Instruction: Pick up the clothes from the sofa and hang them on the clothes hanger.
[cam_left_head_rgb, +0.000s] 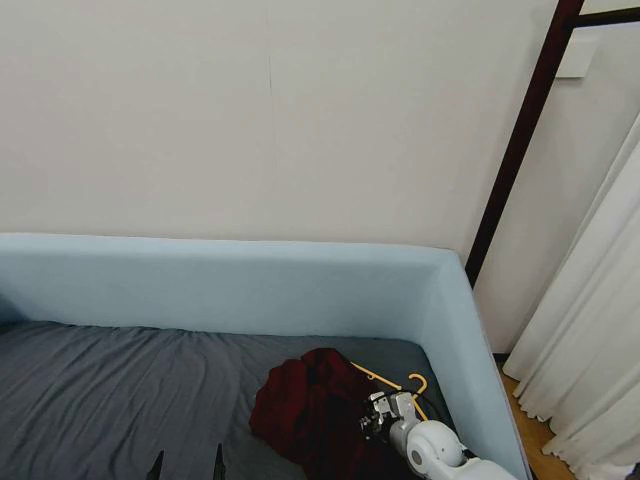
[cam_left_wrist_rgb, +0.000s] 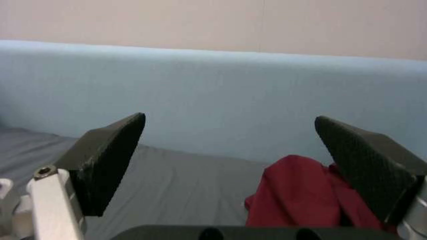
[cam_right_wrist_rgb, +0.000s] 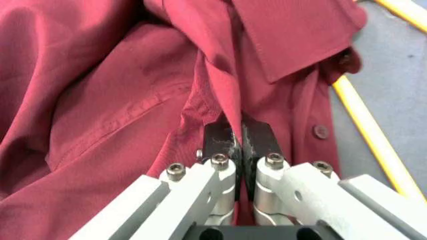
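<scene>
A thin fold of maroon shirt (cam_right_wrist_rgb: 120, 100) is pinched between the closed fingers of the right gripper (cam_right_wrist_rgb: 239, 132). It could be lost on lifting, or the yellow hanger (cam_right_wrist_rgb: 363, 115) beside them snagged. The left gripper (cam_left_wrist_rgb: 230, 121) is held spread.

One shirt (cam_left_head_rgb: 305, 410), dark red, crumpled at right end of sofa seat, near back corner. One hanger (cam_left_head_rgb: 419, 380), yellow, partly under shirt, hook toward sofa's right arm. One sofa (cam_left_head_rgb: 220, 285), light blue. One seat cover (cam_left_head_rgb: 100, 390), grey. Two grippers: left gripper (cam_left_head_rgb: 187, 466) at seat's front edge, fingers apart; right gripper (cam_right_wrist_rgb: 241, 131) pinched on shirt fold. One curtain (cam_left_head_rgb: 590, 340), white. One pole (cam_left_head_rgb: 520, 140), dark.
</scene>
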